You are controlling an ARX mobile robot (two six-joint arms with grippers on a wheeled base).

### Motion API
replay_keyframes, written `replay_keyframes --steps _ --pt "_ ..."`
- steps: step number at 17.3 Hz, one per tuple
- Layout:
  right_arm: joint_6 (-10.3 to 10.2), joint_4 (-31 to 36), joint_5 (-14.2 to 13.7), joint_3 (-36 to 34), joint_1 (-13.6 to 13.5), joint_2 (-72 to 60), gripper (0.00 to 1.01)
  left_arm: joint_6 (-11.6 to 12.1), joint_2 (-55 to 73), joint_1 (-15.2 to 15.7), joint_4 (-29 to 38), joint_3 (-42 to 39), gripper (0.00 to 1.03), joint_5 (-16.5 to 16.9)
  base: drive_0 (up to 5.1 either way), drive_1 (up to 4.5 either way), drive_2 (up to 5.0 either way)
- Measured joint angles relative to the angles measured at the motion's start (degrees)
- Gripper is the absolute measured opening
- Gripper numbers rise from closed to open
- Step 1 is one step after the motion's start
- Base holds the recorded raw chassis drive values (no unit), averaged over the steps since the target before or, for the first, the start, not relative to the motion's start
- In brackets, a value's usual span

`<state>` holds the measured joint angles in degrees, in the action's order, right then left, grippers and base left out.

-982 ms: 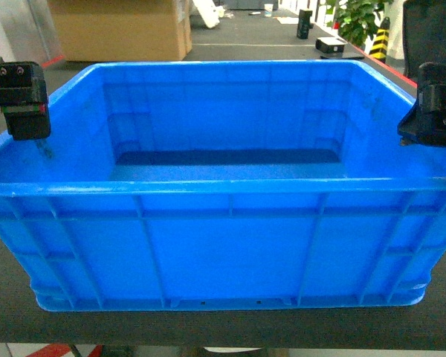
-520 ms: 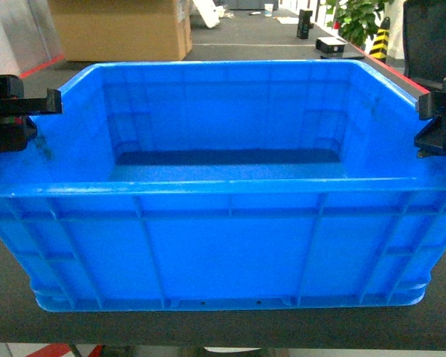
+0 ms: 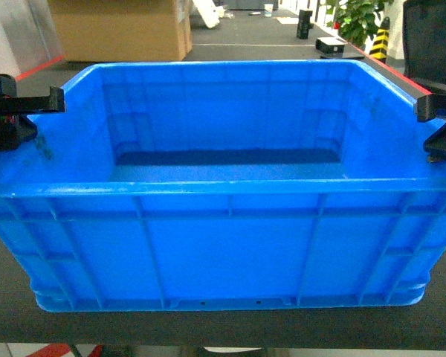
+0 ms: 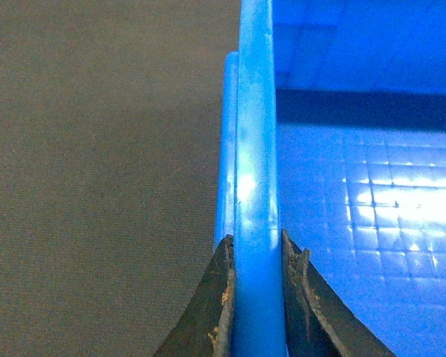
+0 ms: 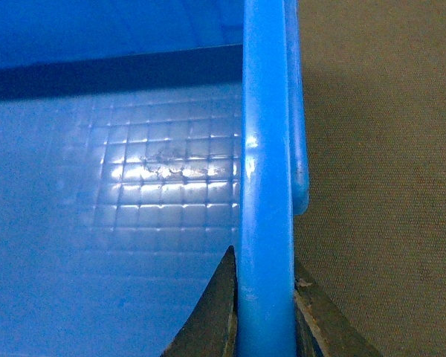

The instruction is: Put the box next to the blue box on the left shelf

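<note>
Blue crate [image 3: 223,223] sits on the dark surface [image 3: 7,312], empty. Left gripper [image 4: 256,297] and right gripper [image 5: 264,305] each clamp an opposite side rim, one finger inside, one outside, likely so both arms can lift it level.

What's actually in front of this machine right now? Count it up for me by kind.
Blue crate: 1
Grippers clamped on its side rims: 2, left gripper and right gripper
Cardboard box behind: 1
Potted plant: 1
Total: 5
</note>
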<state>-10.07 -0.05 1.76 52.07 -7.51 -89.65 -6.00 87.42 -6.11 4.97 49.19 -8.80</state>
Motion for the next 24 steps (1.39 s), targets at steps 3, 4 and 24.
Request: replay_keyframes --steps 3,4,24 --pt "0.0 1.5 -0.1 -0.5 0.0 0.2 0.1 0.5 -0.9 -0.5 5.8 -2.7 0.12 -1.0 0.0 0.0 0.0" --pt "0.0 2.3 -0.4 -1.3 -0.1 1.1 0.1 1.5 -2.1 -0.9 7.5 -3.8 0.12 -2.1 0.0 0.0 0.0" --pt "0.2 8.5 -5.4 -5.2 -2.6 14.8 0.1 2.8 -16.3 1.3 16.3 -9.3 0.12 -0.1 0.0 0.0 0.0"
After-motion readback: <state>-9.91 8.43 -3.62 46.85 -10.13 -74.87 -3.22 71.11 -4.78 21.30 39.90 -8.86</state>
